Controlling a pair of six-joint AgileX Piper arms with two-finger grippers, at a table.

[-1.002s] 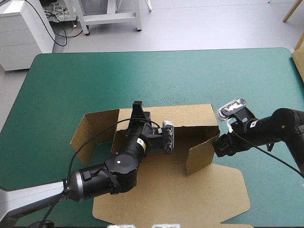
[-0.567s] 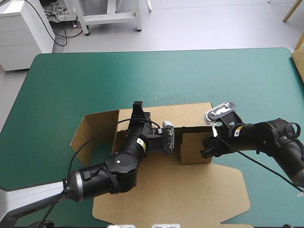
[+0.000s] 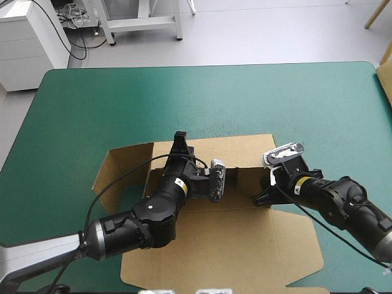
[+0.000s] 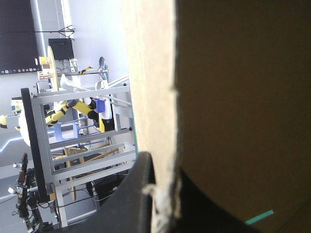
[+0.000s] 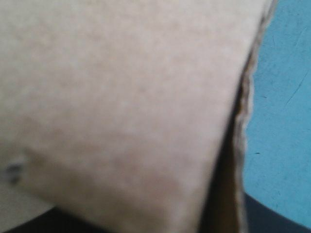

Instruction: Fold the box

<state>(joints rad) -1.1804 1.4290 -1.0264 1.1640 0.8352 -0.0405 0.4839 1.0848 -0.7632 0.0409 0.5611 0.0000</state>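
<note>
My left pincer clamps the brown cut-board box (image 3: 214, 245), the right pincer (image 3: 260, 197) closing on its side flap (image 3: 245, 181), three o'clock of the left pincer (image 3: 179, 139).

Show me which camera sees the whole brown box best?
The high view: the box shows nearly whole, with some walls raised and the lid flat. The left wrist view shows only one wall's edge pinched in the left pincer. The right wrist view shows just a brown flap up close.
</note>
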